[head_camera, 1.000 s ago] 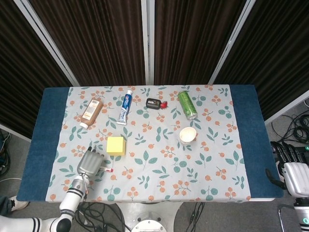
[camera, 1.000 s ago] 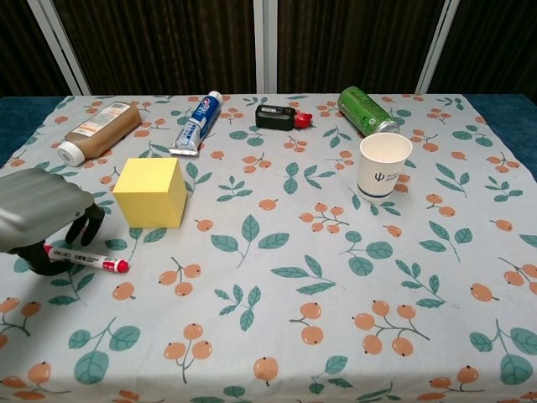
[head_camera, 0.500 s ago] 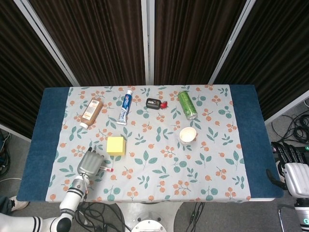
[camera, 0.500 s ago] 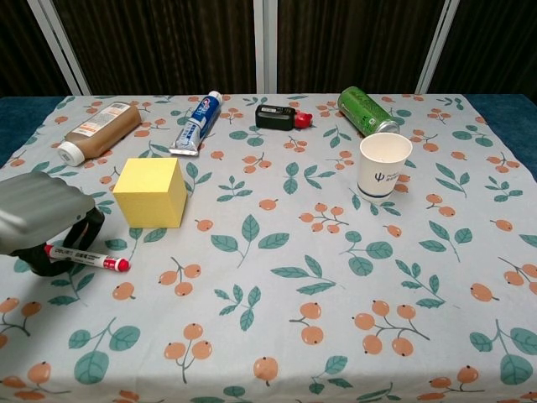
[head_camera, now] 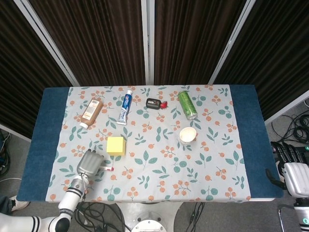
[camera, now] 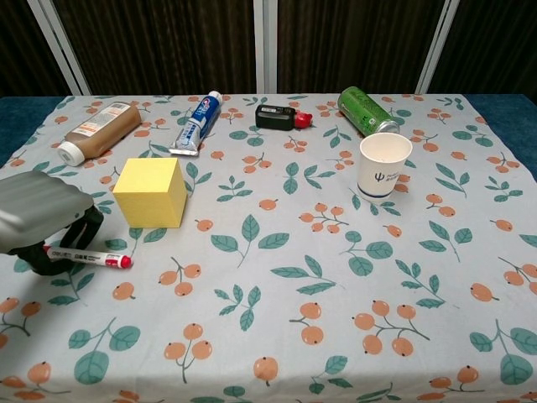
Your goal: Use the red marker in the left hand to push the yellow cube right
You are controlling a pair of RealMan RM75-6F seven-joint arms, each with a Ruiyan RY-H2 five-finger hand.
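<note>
At the near left edge of the tabletop (camera: 277,353), the left hand (camera: 38,220) sits low over the floral cloth, its dark fingers (camera: 86,225) curled down around the back end of the red marker (camera: 91,257). The marker lies nearly flat, white barrel pointing right, with its red cap (camera: 123,262) sticking out past the hand. In the head view the same left hand (head_camera: 88,163) shows as a grey block at the end of the arm rising from the lower left, with the marker (head_camera: 106,168) poking out to its right.

Just beyond the marker tip, and a little to the right of the hand, stands the yellow cube (camera: 152,192). It rests flat on the cloth, apart from both marker and fingers; in the head view the cube (head_camera: 115,145) lies just up and right of the hand.

Farther right, past the middle of the cloth, a white paper cup (camera: 384,164) stands upright.

Along the far side lie four things in a row: a brown bottle (camera: 98,130) with a white cap, a toothpaste tube (camera: 195,122), a small black device (camera: 277,117) with a red end, and a green can (camera: 364,110) on its side.

The right hand (head_camera: 294,169) hangs off the tabletop at the far right of the head view; whether its fingers are closed I cannot tell.
</note>
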